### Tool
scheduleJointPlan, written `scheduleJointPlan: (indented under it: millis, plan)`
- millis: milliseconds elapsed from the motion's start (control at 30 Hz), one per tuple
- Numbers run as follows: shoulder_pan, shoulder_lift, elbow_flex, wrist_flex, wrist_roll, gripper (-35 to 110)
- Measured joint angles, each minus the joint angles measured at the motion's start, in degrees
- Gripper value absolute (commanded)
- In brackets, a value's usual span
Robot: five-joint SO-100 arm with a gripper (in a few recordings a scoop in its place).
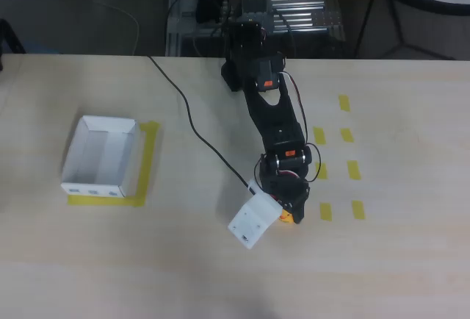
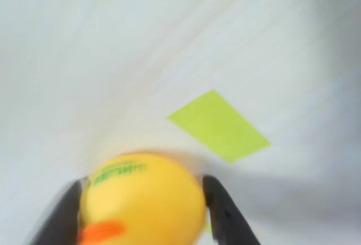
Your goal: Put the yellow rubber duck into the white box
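Gripper (image 2: 144, 211) around yellow rubber duck (image 2: 141, 200), green print unreadable.

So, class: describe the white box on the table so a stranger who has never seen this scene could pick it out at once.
In the overhead view, start at the wooden table and go to its left side, far from the black arm. There the white box sits open-topped on a yellow tape frame. Its thin upright walls set it apart from the tilted white block on the arm.
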Motion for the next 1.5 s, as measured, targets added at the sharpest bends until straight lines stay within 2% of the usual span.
scheduleJointPlan:
  millis: [367, 533, 833, 1000, 1233, 1500]
  plan:
    - [-0.97, -1.76, -8.53, 1.32, 7.91, 0]
    - [2.11, 8.61, -8.53, 1.32, 13.8, 0]
    - [20.83, 50.54, 5.89, -1.05, 19.07, 0]
    - [36.39, 62.31, 14.85, -4.39, 19.34, 0]
    - [54.23, 56.69, 18.02, -15.47, 19.34, 0]
    - [62.67, 35.95, 19.6, -28.65, 15.29, 0]
